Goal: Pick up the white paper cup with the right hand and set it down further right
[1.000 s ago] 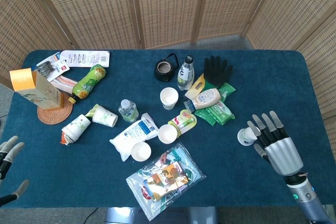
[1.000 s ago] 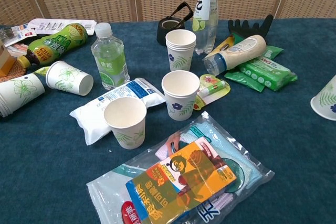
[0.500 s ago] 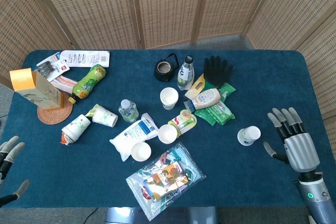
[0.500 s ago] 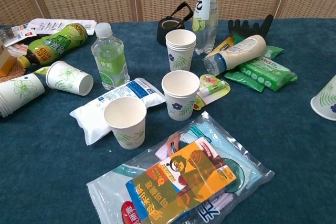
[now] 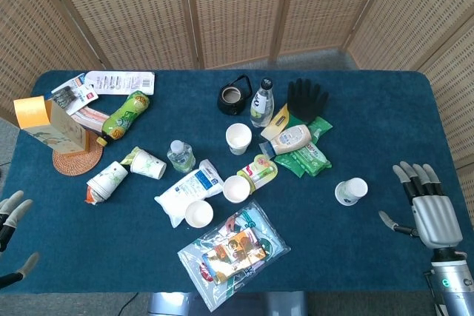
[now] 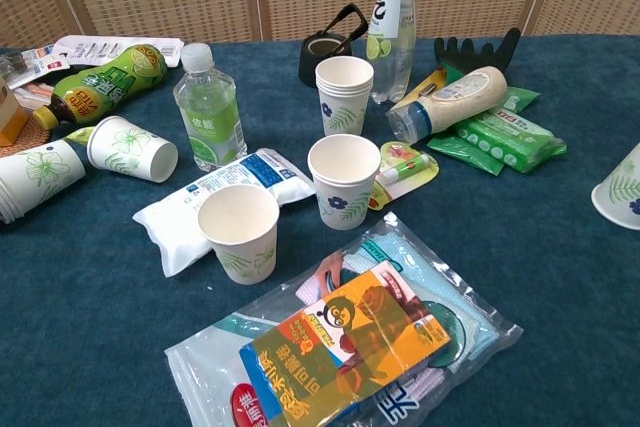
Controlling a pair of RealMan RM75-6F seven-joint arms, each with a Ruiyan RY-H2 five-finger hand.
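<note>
The white paper cup (image 5: 350,191) with a blue-green print sits on the blue cloth right of the clutter, standing upside down, its mouth on the cloth. In the chest view only part of the cup (image 6: 620,187) shows at the right edge. My right hand (image 5: 428,209) hovers near the table's front right corner, well right of the cup, fingers spread and holding nothing. My left hand (image 5: 11,220) shows partly at the lower left edge, fingers apart and empty. Neither hand appears in the chest view.
Several other paper cups (image 6: 344,179) stand or lie mid-table among a water bottle (image 6: 209,107), a wipes pack (image 6: 500,137), a black glove (image 5: 305,98), a snack bag (image 6: 345,347) and a mayonnaise bottle (image 5: 287,138). A carton (image 5: 48,125) stands far left.
My right hand drew back to the right, away from the cup. The cup stays where it was left; the left hand barely shifted.
</note>
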